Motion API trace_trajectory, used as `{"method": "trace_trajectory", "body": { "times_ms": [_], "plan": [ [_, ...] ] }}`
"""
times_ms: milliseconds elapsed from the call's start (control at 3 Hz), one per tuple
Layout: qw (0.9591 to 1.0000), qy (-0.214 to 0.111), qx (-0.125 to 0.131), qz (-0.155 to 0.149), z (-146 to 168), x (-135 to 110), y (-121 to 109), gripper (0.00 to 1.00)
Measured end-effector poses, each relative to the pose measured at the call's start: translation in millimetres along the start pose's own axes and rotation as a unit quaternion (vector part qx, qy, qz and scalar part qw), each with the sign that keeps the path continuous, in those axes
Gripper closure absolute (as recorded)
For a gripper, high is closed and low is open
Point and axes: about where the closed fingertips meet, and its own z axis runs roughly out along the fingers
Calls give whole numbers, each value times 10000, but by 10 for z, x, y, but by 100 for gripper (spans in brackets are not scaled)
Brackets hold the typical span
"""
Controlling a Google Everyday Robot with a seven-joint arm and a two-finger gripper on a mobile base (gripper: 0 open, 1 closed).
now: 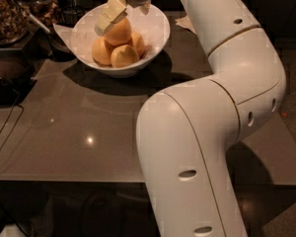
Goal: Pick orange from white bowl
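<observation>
- Basically parked right under the gripper: white bowl, rim flaring out on all sides below.
- Jaws down on top of the pile, wide open, not clamped.
- Orange touching them, just below and right, topping three smaller ones.

Tool over orange, top cropped.

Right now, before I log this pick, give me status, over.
Gripper at top of white bowl, against the orange. Orange sits atop three other oranges, inside bowl. Only those neighbours crowd it.
</observation>
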Motion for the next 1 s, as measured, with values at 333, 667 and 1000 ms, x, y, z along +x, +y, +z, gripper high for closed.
{"method": "trace_trajectory", "body": {
  "times_ms": [333,667,1000],
  "plan": [
    [9998,65,-176,117,214,-73,54,0],
    [9994,110,-232,222,341,-128,78,0],
    [9991,112,-271,309,419,-182,100,0]
  ]
}}
